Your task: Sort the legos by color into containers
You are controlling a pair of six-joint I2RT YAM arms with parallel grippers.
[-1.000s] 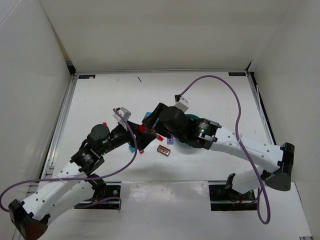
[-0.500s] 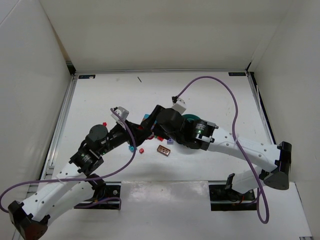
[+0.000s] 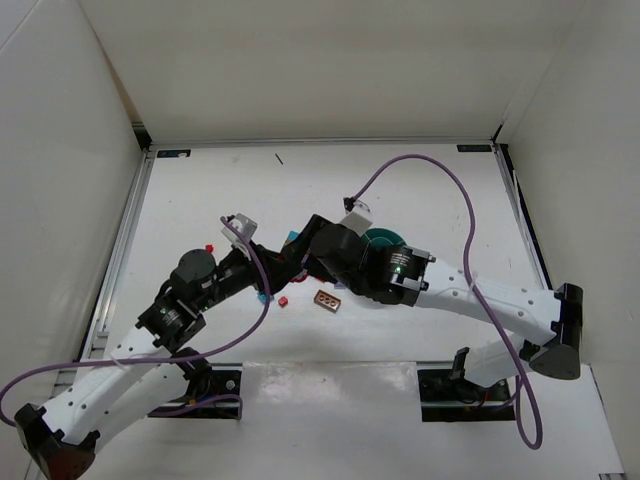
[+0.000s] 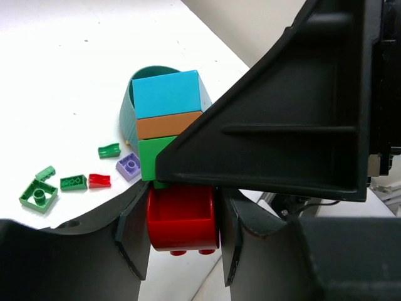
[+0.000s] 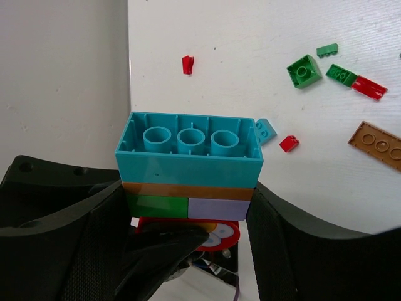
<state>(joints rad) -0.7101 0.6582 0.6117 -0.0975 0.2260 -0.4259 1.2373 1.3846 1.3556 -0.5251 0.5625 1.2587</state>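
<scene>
A white table [image 3: 200, 210] sat inside plain white walls [image 3: 300, 70]. The brick stack [image 5: 188, 163] was held over it near the teal bowl [image 4: 127, 106]. Its long axis spanned the right gripper [image 5: 188, 202], which was clamped on its sides, and the hollow underside of its teal brick [image 5: 188, 141] faced that wrist camera. The left gripper [image 4: 181, 221] pinched the red brick [image 4: 182, 213] at the stack's opposite end.

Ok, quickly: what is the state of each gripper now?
Left gripper: closed on the red brick.
Right gripper: holding the stacked bricks.
</scene>
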